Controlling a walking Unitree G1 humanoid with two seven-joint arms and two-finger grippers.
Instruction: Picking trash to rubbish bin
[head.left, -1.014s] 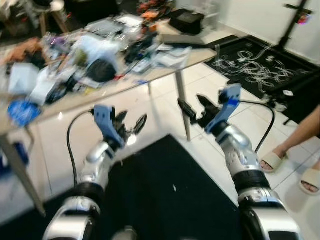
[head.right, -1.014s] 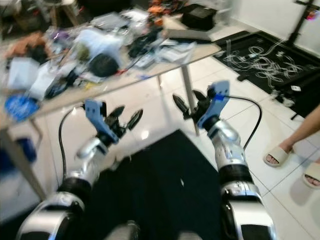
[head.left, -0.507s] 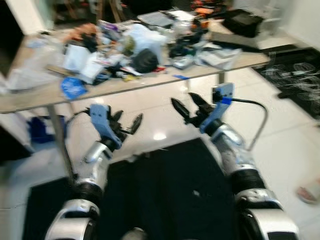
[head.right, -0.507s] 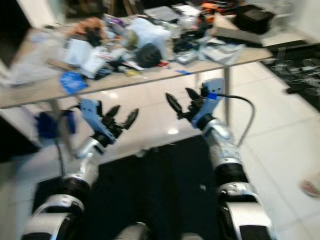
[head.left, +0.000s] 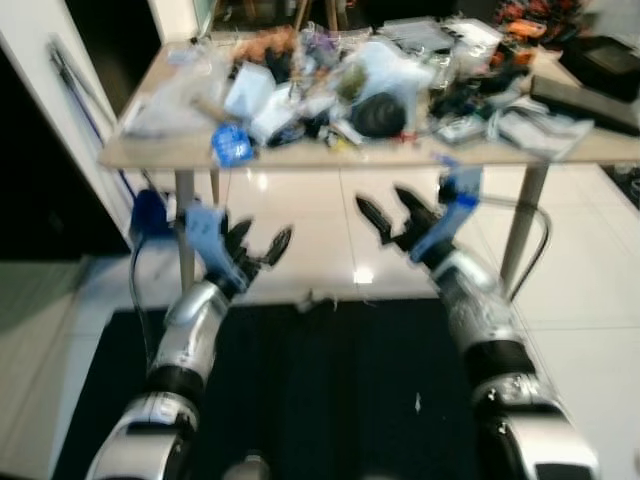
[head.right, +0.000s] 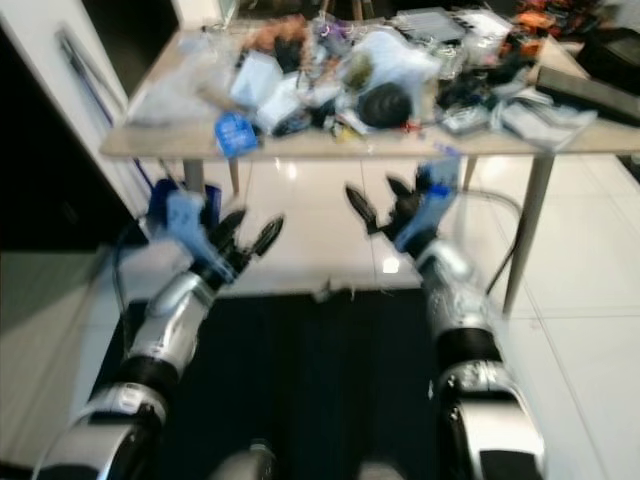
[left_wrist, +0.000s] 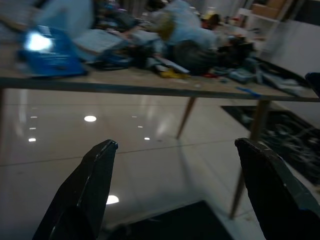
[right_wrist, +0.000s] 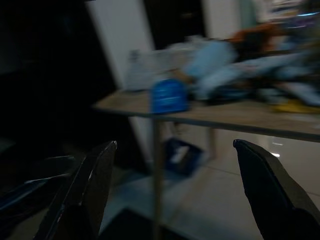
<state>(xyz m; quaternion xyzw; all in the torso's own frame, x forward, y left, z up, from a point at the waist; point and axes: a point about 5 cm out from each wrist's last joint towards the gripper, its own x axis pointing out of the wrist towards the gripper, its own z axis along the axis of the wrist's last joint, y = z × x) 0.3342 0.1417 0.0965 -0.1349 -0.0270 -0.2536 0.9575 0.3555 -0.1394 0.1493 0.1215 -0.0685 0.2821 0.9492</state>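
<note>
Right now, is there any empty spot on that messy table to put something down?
Barely. The table has bare wood along its front edge and at the near left corner beside the blue packet. The middle, around the black round thing, is packed with clutter.

My two silver arms raised forward side by side, left end effector (head.left: 258, 246) with black fingers spread apart and empty, right end effector (head.left: 391, 213) likewise spread and empty, both held at about the same height, slightly blurred
</note>
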